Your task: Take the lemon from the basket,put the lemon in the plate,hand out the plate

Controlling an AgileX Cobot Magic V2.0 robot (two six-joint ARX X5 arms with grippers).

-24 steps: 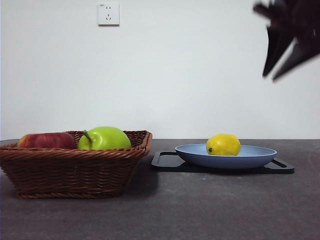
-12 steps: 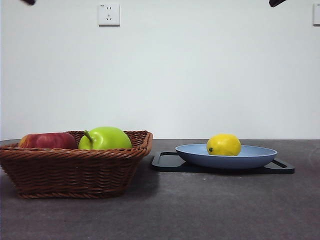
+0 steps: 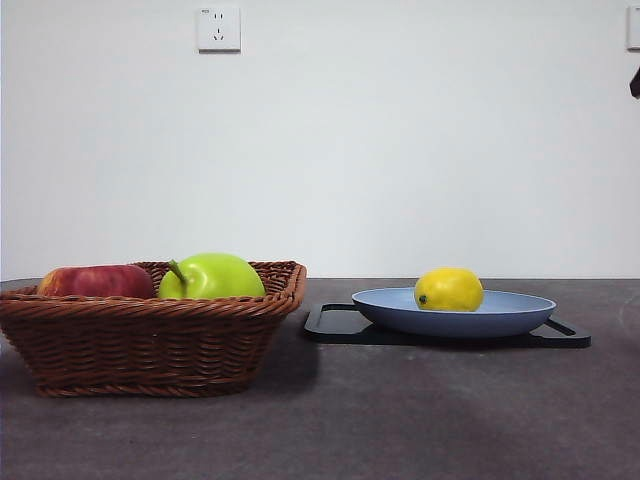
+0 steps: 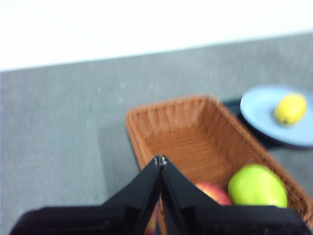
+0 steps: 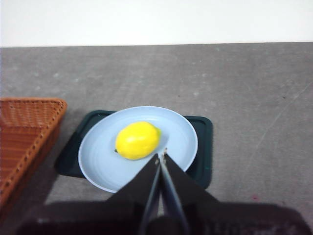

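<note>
Your right gripper [image 5: 161, 155], jaws pressed together and empty, hangs above the plate [image 5: 183, 142]. The lemon [image 5: 137, 140] lies in the plate, off the basket [image 3: 150, 340]. The plate sits on a black tray [image 5: 203, 156]; its near rim offers open table for approach.

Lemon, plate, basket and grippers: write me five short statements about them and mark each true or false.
1. The lemon lies on the plate. True.
2. The plate sits on a black tray. True.
3. The basket holds only a red apple. False: a red apple and a green apple lie in it.
4. The right gripper grips the plate's rim. False: it hangs above the plate, jaws shut on nothing.
5. The left gripper is shut above the basket. True.
</note>
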